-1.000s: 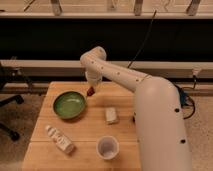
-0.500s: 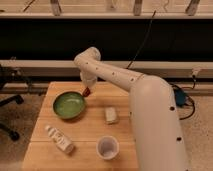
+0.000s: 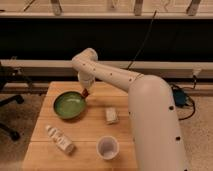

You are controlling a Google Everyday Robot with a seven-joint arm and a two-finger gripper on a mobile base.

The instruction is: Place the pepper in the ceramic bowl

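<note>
Red pepper (image 3: 86, 93) pinched in closed gripper (image 3: 86, 89), just above far-right rim of ceramic bowl (image 3: 57, 106). If let go now, may hit rim and roll out onto table (image 3: 85, 135).

Pincer (image 3: 85, 90) gripping pepper (image 3: 86, 93) at ceramic bowl's (image 3: 59, 113) right rim; bowl interior unobstructed, block (image 3: 111, 115), cup (image 3: 107, 148), bottle (image 3: 60, 139) well apart.

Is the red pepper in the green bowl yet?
Not yet. The small dark red pepper is in the shut tool, beside the round green bowl's rim.
</note>
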